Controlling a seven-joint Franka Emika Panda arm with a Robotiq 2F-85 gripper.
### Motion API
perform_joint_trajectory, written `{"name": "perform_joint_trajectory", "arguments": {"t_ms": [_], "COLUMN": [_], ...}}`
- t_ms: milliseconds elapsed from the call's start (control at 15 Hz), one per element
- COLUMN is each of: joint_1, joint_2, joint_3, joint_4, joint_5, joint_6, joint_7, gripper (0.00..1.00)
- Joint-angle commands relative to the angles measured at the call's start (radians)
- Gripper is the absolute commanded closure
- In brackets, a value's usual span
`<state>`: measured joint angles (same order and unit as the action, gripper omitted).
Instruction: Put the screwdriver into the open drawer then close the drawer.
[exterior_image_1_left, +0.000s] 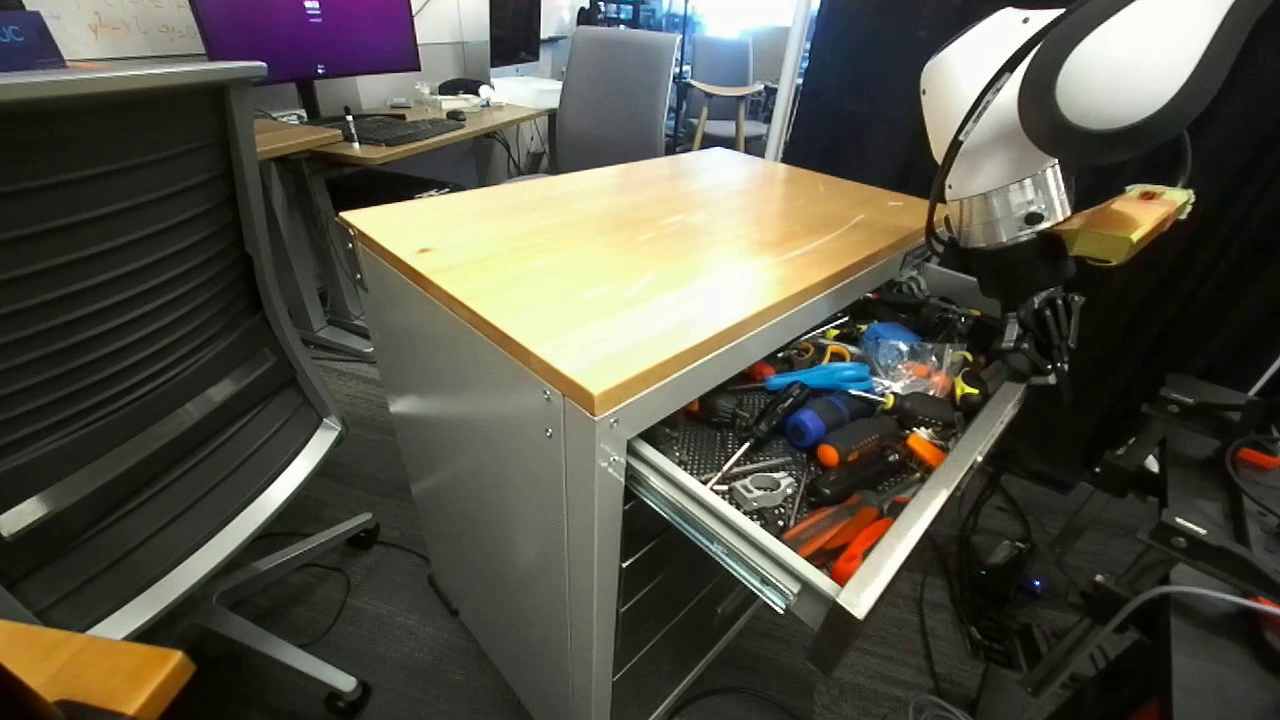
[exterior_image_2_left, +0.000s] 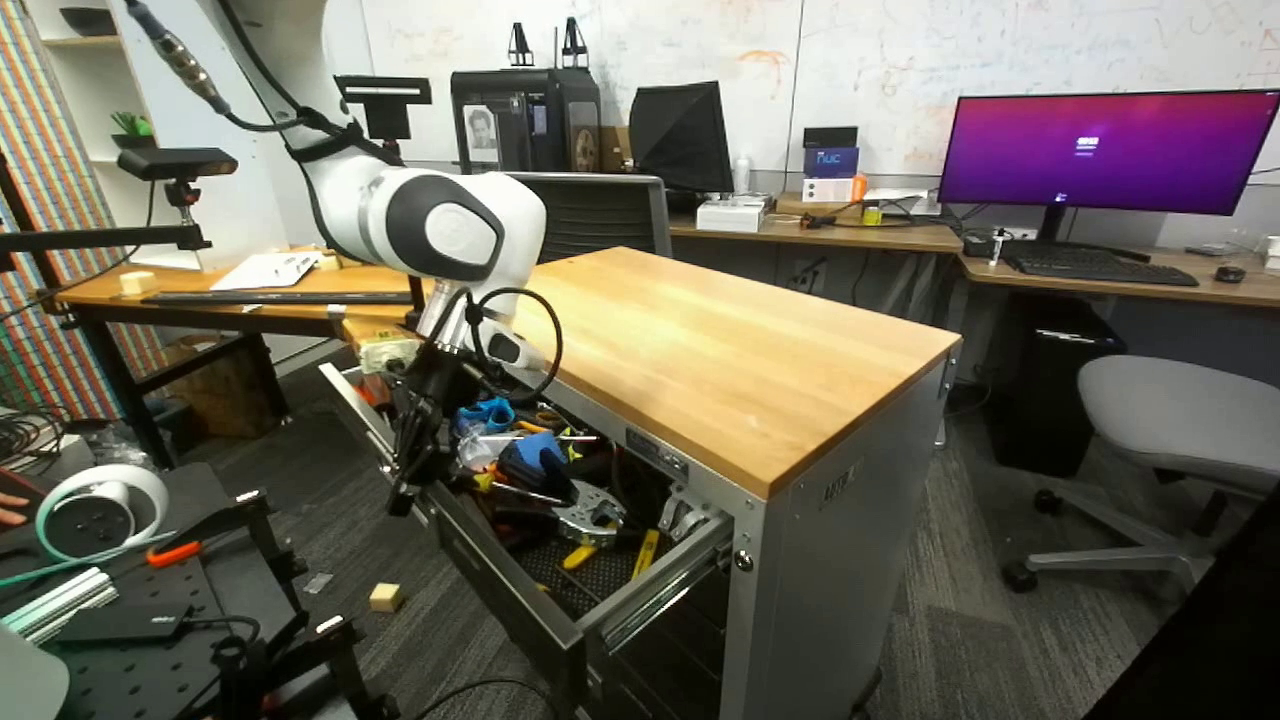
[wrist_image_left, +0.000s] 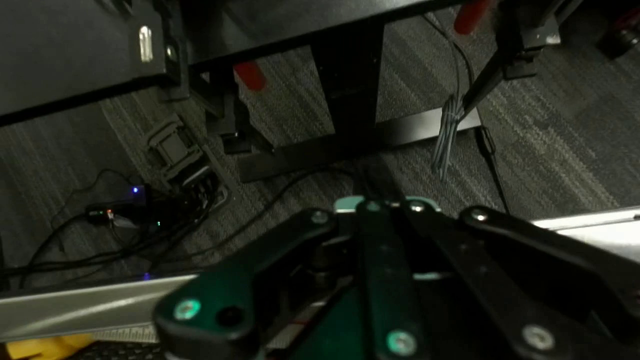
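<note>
The hand (wrist_image_left: 388, 204) is shown with its fingertips (wrist_image_left: 347, 203) drawn together, or very nearly so, and nothing can be made out between them. In the wrist view the tips are seen just outboard of the front lip of the drawer (exterior_image_1_left: 935, 497); whether contact is made with the metal cannot be told. The drawer is seen pulled out in both exterior views, and the step in hand is judged to be its closing. For this, the push is best applied flat against the front panel (exterior_image_2_left: 490, 585), near mid-width and in line with the exposed runner (exterior_image_1_left: 705, 533), at a slow and even pace, so that no racking is caused. Inside, tools are heaped closely, among them what appear to be light-blue scissors (exterior_image_1_left: 825, 376), orange-handled pliers (exterior_image_1_left: 840, 525) and a metal spring clamp (exterior_image_2_left: 590, 515); any piece standing proud might be caught under the frame of the tool cabinet (exterior_image_1_left: 480, 440). The stubby black screwdriver cannot be singled out here, though it is presumed to lie in the drawer. Farther back, a monitor (exterior_image_1_left: 310, 40) is carried by a desk (exterior_image_1_left: 505, 118).
</note>
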<state>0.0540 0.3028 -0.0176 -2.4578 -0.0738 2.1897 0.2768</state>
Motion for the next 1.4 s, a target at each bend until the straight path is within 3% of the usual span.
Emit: {"name": "perform_joint_trajectory", "arguments": {"t_ms": [0,267,733,1333], "joint_1": [0.043,0.076,0.19,0.308], "joint_2": [-0.003,0.009,0.029,0.02], "joint_3": [-0.001,-0.022,-0.13,-0.291], "joint_4": [0.009,0.025,0.02,0.063], "joint_5": [-0.073,-0.2,-0.567,-1.088], "joint_6": [0.152,0.29,0.541,0.766], "joint_7": [0.06,0.121,0.355,0.817], "gripper": [1.0,1.0,1.0,1.0]}}
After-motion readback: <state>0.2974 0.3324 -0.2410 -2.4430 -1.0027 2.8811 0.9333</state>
